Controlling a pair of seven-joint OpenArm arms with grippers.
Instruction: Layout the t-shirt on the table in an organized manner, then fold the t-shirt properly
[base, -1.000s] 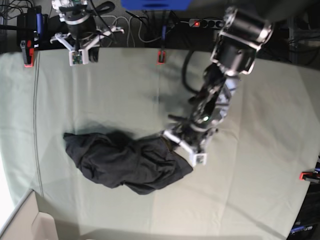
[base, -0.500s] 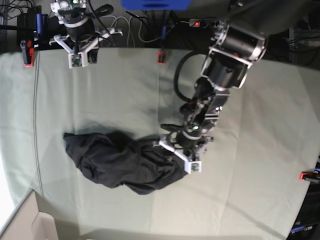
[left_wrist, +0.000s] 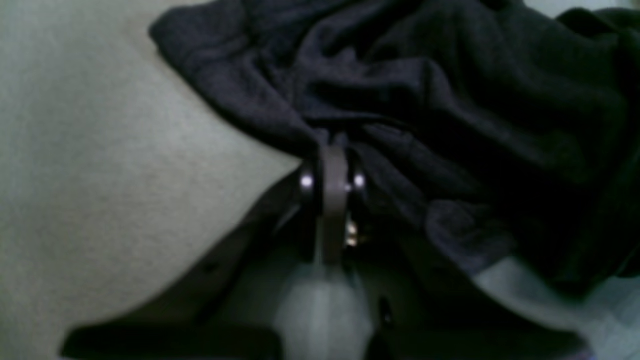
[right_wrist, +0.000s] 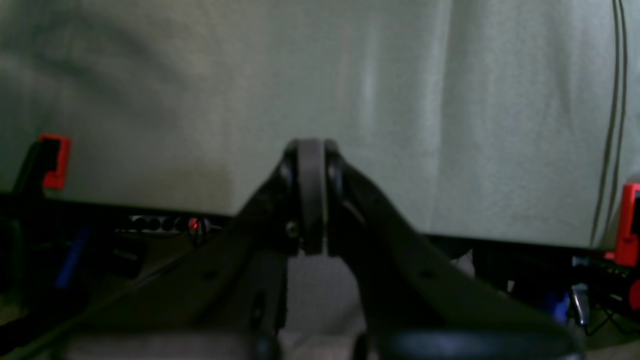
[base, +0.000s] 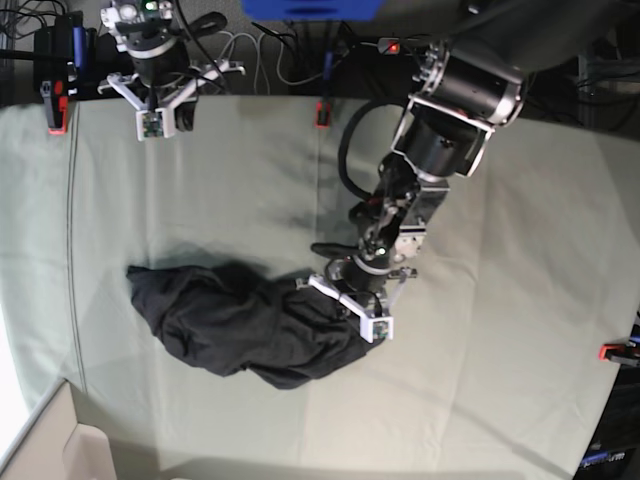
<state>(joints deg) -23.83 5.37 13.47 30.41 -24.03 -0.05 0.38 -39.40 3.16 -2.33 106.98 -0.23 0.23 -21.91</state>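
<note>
The left gripper (left_wrist: 332, 150) pinches the crumpled t-shirt (base: 240, 322) on the table (base: 520, 330) — the right gripper (right_wrist: 311, 150) sits closed, empty.

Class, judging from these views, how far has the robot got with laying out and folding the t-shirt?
Nothing is done: the t-shirt lies crumpled on the table. In hand: the left gripper is shut on a fold at the shirt's edge. The right gripper is shut, empty, at the table's far edge. Spreading flat and folding remain.
</note>
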